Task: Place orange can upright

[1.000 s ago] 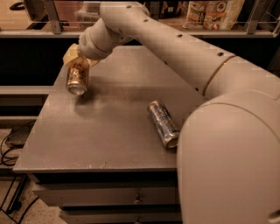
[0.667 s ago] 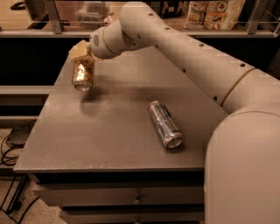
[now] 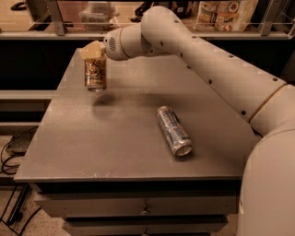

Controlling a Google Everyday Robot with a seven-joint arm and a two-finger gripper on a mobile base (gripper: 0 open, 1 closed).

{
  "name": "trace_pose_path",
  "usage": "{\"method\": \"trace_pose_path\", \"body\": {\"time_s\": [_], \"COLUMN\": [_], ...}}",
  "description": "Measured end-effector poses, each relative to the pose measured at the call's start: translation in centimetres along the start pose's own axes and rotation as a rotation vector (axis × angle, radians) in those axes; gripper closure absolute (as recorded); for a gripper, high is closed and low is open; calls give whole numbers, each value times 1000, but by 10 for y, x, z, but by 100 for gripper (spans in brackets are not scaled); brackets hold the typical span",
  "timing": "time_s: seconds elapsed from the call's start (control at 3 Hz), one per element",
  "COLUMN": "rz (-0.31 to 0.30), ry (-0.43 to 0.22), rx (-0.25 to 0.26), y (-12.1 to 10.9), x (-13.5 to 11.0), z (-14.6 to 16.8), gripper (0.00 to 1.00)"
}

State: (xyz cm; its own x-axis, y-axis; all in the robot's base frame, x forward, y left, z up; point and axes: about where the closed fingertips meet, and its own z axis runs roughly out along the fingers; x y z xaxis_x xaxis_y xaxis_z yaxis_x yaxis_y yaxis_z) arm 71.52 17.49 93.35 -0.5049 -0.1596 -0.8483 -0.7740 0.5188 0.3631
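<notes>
The orange can (image 3: 95,73) is copper-orange with pale markings. It hangs upright in the air above the left rear part of the grey table (image 3: 115,152), with its shadow on the tabletop below it. My gripper (image 3: 93,51) is at the end of the white arm that reaches in from the right. It grips the can at its top end, fingers shut on it.
A longer silver-blue can (image 3: 173,131) lies on its side near the middle right of the table. A shelf with bags and boxes (image 3: 226,14) runs along the back. Cables (image 3: 14,147) lie on the floor at left. Drawers sit under the table front.
The arm has raised the orange can a little higher above the table and turned it from tilted to upright, shifting it slightly right and up.
</notes>
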Motion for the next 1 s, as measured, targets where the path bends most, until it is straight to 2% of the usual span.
{"method": "trace_pose_path", "body": {"time_s": [0.33, 0.67, 1.0], "rz": [-73, -210, -398], "ry": [73, 117, 140], "rx": [35, 56, 45], "y": [7, 17, 28], "x": [3, 4, 6], "z": [6, 8, 9], "gripper": [100, 100, 100]}}
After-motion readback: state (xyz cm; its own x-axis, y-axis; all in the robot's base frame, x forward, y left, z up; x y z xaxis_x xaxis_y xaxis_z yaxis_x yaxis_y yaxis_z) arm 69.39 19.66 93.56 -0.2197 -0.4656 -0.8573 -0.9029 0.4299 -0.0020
